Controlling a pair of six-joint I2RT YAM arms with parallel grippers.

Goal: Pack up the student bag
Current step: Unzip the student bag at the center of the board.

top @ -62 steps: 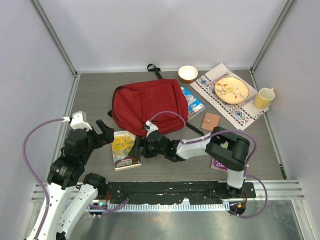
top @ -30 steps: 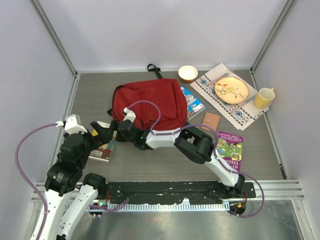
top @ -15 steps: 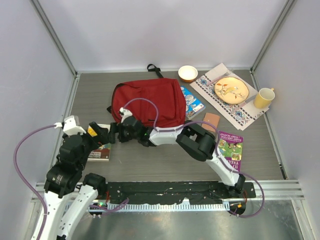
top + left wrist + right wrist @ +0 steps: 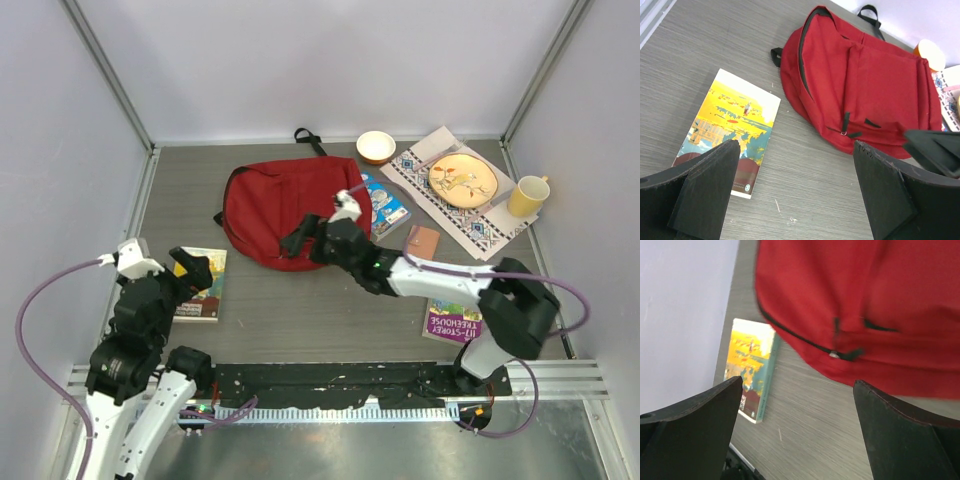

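Right tool point(image 4: 300, 238) is wide open with nothing in it. It hangs over the near edge of the red student bag point(image 4: 275, 195), which lies flat in the middle of the desk point(image 4: 330, 310). My left tool point(image 4: 192, 270) is wide open too, over a yellow book point(image 4: 212, 292) left of the bag. A purple book point(image 4: 452, 318) near my right arm says TREEHOUSE.

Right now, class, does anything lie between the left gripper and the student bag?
Nothing visible does. Only bare table separates the open left gripper from the student bag. The yellow book lies off to one side, apart from the bag, not in the path.
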